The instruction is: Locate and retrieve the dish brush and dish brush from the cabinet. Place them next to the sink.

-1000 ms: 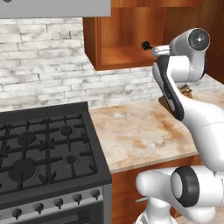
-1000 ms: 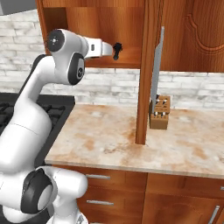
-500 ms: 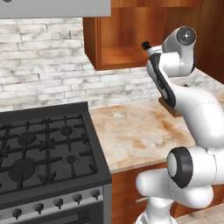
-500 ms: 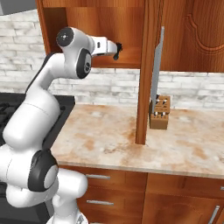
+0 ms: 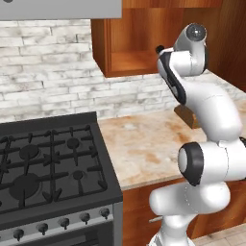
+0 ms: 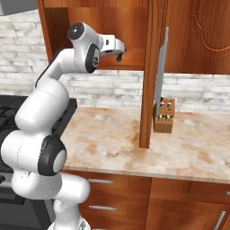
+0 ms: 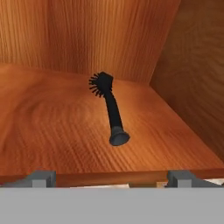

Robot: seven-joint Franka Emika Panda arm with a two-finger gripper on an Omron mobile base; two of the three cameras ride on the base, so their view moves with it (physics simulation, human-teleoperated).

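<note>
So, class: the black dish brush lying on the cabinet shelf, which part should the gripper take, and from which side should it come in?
Probably the thin straight handle of the dish brush, near its middle. The brush lies flat on the cabinet floor, bristly head toward the back wall, flared handle end toward the opening. The open gripper would best come in through the open front, reach over the handle and close across it; the head is bulkier and sits deeper.

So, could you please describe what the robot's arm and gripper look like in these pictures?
The arm is glossy white, built of rounded, bulbous segments joined by dark grey to black round joint caps. The gripper is a small white hand ending in dark tips; the fingertips look grey and blocky. No cables are visible.
</note>
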